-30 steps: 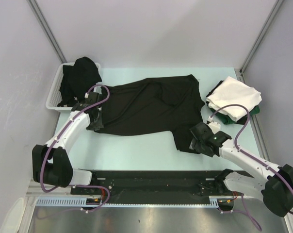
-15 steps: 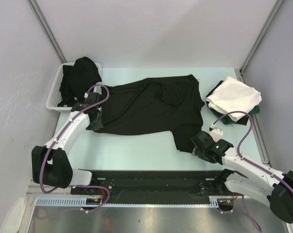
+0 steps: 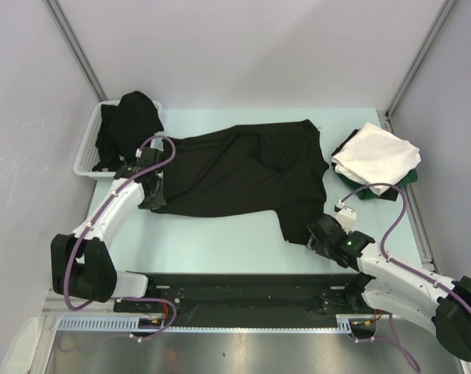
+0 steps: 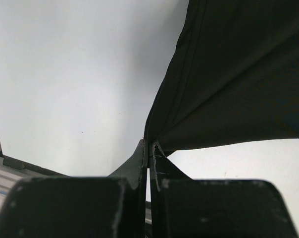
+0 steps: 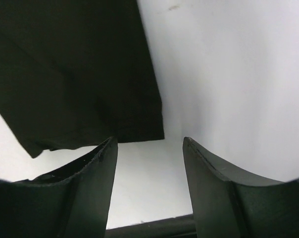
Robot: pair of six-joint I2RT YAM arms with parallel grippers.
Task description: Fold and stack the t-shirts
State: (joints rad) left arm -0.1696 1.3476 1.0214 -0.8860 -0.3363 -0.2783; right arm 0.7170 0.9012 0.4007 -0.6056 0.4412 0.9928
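A black t-shirt (image 3: 243, 171) lies spread across the middle of the table. My left gripper (image 3: 151, 199) is shut on its left hem corner; the left wrist view shows the cloth (image 4: 238, 74) pinched between the fingertips of the gripper (image 4: 150, 146). My right gripper (image 3: 316, 234) stands open just in front of the shirt's near right corner (image 5: 70, 74), with only bare table between its fingers (image 5: 105, 158). A folded white t-shirt (image 3: 377, 153) rests on a dark green one (image 3: 367, 193) at the right. More black t-shirts (image 3: 128, 125) are heaped in the basket.
The white slotted basket (image 3: 86, 156) sits at the far left corner. The folded stack lies close to the table's right edge (image 3: 413, 210). A black rail (image 3: 243, 284) runs along the near edge between the arm bases.
My right arm has come down lower, just off the shirt's corner, with its jaws a little narrower. The left arm and the shirt have not moved.
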